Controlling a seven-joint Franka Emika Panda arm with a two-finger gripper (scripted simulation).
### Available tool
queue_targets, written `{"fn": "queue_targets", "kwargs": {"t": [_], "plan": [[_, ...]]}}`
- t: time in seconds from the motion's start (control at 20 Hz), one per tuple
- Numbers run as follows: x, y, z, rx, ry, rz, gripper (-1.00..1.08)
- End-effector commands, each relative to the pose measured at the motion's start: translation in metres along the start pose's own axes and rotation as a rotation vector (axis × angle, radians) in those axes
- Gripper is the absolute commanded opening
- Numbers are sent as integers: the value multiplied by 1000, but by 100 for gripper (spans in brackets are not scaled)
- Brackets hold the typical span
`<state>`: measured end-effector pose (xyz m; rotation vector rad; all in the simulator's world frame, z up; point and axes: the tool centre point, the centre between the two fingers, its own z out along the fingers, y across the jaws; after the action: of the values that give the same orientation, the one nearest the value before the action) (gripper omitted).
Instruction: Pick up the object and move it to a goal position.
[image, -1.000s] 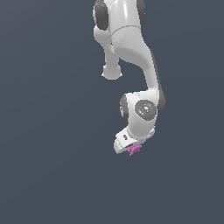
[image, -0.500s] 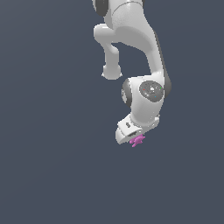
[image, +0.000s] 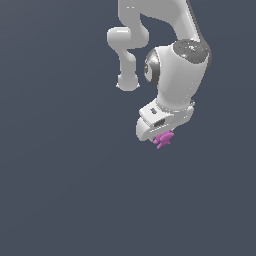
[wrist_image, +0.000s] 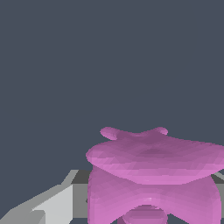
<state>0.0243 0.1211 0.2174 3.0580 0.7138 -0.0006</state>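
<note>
The object (image: 163, 139) is a small magenta-pink lumpy thing with short nubs. It pokes out from under the white gripper (image: 162, 134) in the exterior view, held above the plain grey floor. The arm's white wrist and elbow rise above it toward the top edge. In the wrist view the object (wrist_image: 153, 175) fills the near part of the picture, wedged between the grey fingers (wrist_image: 57, 203). The gripper is shut on it. The fingertips themselves are hidden by the hand in the exterior view.
A flat dark grey surface (image: 60, 175) is all that surrounds the arm. No other objects, containers or markers show in either view.
The arm has lifted and swung toward the exterior view's right, carrying the object with it. The grip on the object is unchanged.
</note>
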Motion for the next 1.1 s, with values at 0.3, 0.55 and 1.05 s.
{"fn": "queue_targets", "kwargs": {"t": [0.3,0.55,1.05], "plan": [[-23,-23,-99,0,0,-1,-100],[-35,-35,-155,1,0,-1,-100],[-48,-51,-231,1,1,0,-100]]}}
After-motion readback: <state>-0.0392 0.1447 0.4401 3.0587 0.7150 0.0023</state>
